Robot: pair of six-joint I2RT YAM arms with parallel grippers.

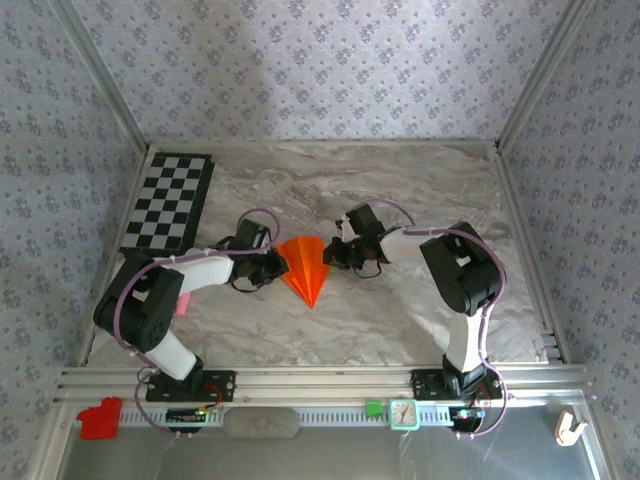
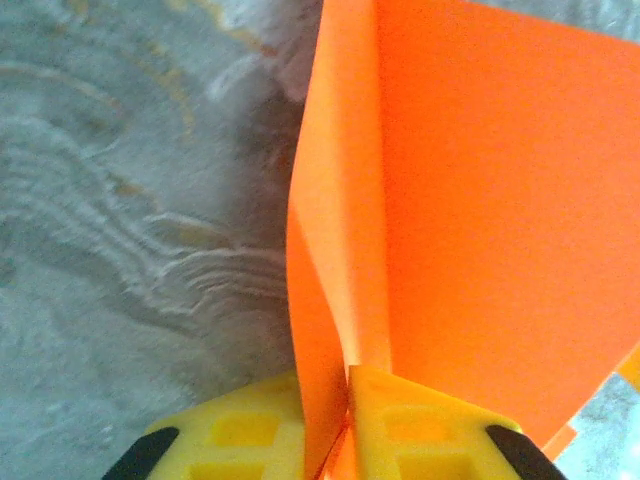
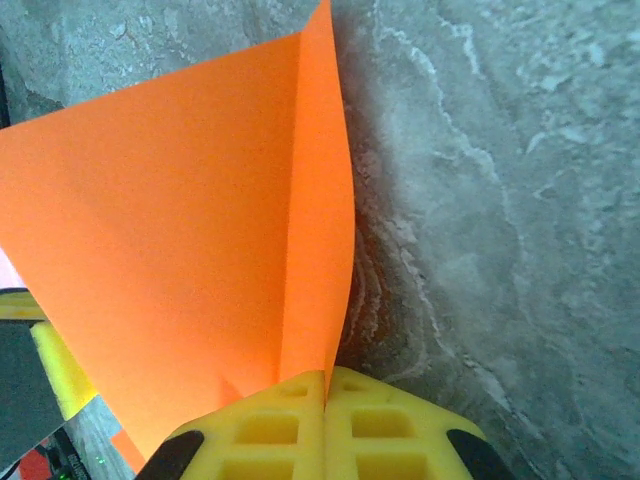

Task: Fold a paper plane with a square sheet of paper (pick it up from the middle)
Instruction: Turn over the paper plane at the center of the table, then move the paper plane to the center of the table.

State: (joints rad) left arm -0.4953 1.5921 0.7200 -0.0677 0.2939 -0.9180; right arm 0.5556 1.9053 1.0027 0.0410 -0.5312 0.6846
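The square sheet of paper is now a folded orange wedge, the paper plane [image 1: 305, 270], lying mid-table with its tip toward the near rail. My left gripper [image 1: 280, 266] is opening around its left side and my right gripper [image 1: 333, 257] holds its right side. In the left wrist view an upright flap of the paper plane [image 2: 480, 200] runs down between the yellow fingers [image 2: 240, 430] of the left gripper [image 2: 346, 378], which are opening. In the right wrist view a raised flap of the paper plane [image 3: 170, 220] ends in the seam of the right gripper [image 3: 326, 378], shut on it.
A black-and-white checkerboard [image 1: 168, 203] lies at the back left. A small red block [image 1: 99, 418], a green piece [image 1: 373, 407] and a white timer [image 1: 403, 413] sit on the near rail. Patterned walls close in three sides of the marbled table [image 1: 430, 200].
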